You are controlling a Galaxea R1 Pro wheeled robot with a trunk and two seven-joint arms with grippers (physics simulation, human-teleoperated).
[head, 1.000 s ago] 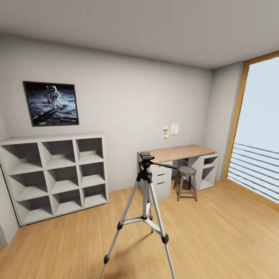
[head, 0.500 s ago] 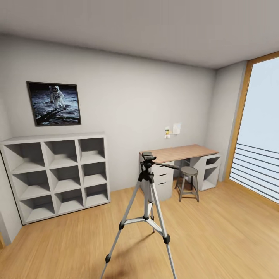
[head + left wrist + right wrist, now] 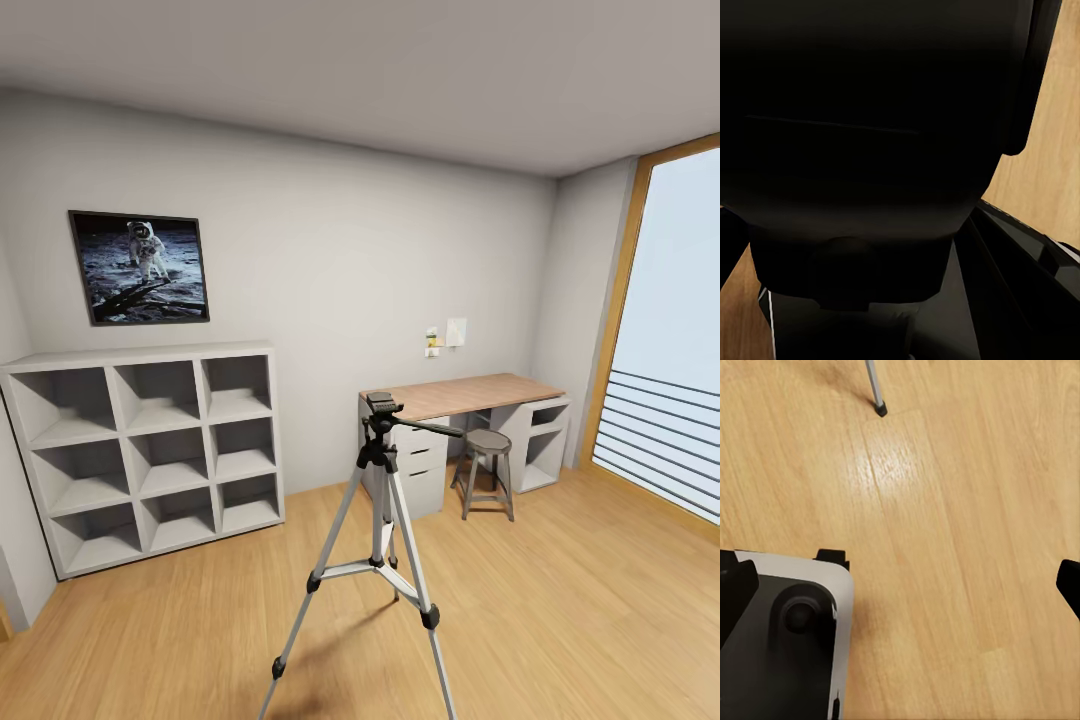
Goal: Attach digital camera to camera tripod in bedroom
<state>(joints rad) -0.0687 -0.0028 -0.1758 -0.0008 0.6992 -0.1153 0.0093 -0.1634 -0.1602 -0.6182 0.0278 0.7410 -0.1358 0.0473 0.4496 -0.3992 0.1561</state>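
In the bedroom we see the camera tripod (image 3: 379, 545) standing on the plank floor (image 3: 560, 620) before the table (image 3: 462, 394) and cube shelving (image 3: 145, 450); each hand's state we cannot tell.

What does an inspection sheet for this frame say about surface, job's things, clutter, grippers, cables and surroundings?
Surface: light wood plank floor.
Job's things: camera tripod stands upright on the floor in front of the desk, its head bare, pan handle pointing toward the stool. One tripod foot shows in the right wrist view.
Clutter: nothing seen.
Grippers: left wrist view is blocked by a dark bulk, state cannot be told; the right gripper's state cannot be told either.
Cables: nothing seen.
Surroundings: white cube shelving, astronaut picture, large window, white walls.
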